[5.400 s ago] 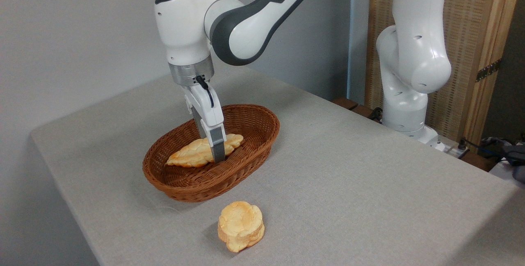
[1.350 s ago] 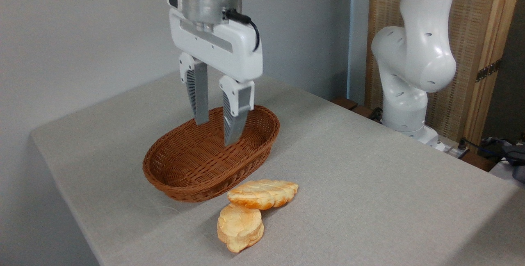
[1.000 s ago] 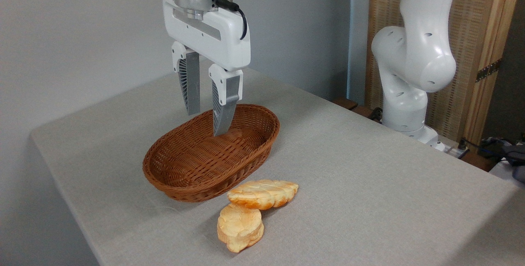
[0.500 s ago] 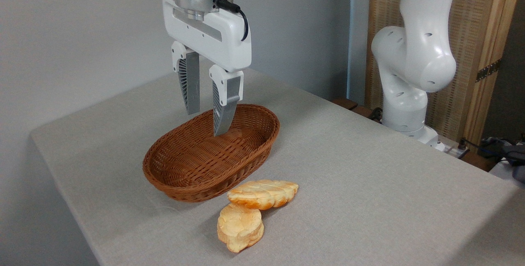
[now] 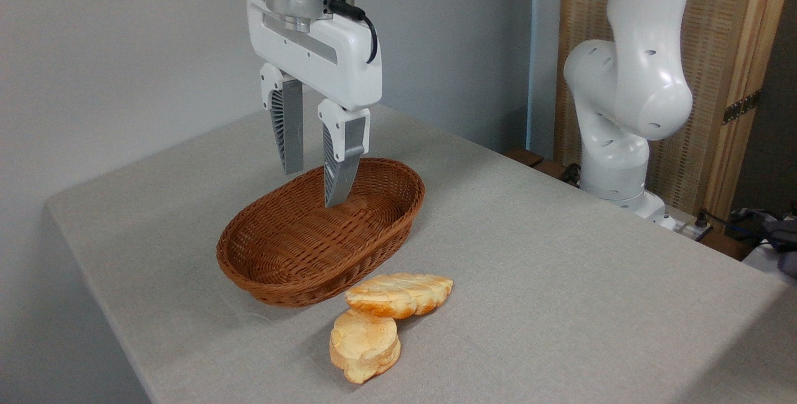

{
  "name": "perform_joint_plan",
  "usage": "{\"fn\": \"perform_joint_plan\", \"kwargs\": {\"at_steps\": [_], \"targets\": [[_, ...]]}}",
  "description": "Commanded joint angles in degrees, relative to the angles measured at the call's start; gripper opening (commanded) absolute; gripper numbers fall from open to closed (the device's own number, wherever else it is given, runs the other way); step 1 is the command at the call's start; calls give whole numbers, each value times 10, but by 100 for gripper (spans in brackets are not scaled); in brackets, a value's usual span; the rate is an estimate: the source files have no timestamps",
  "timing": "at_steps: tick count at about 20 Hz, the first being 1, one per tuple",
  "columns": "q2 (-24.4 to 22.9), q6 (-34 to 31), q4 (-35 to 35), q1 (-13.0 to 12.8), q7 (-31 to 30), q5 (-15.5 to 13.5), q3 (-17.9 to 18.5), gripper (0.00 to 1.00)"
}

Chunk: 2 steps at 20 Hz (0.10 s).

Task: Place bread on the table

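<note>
The bread, a flat golden braided loaf, lies on the light-grey table just in front of the wicker basket, its near end resting on a round bun. My gripper hangs open and empty above the near edge of the basket, well clear of the loaf, fingers pointing down.
The brown oval wicker basket holds nothing that I can see. A round flower-shaped bun sits near the table's front edge. The arm's white base stands at the back right, before a wooden screen.
The loaf went from the basket, gripped, to lying on the table beside the bun. The gripper let go, rose and moved back over the basket; it is still over the last half second.
</note>
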Motion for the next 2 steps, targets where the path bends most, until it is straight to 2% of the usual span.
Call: {"fn": "perform_joint_plan", "kwargs": {"at_steps": [1, 2], "targets": [[-1, -15, 5, -1, -2, -10, 4, 100], [-1, -15, 5, -1, -2, -10, 4, 100]]}}
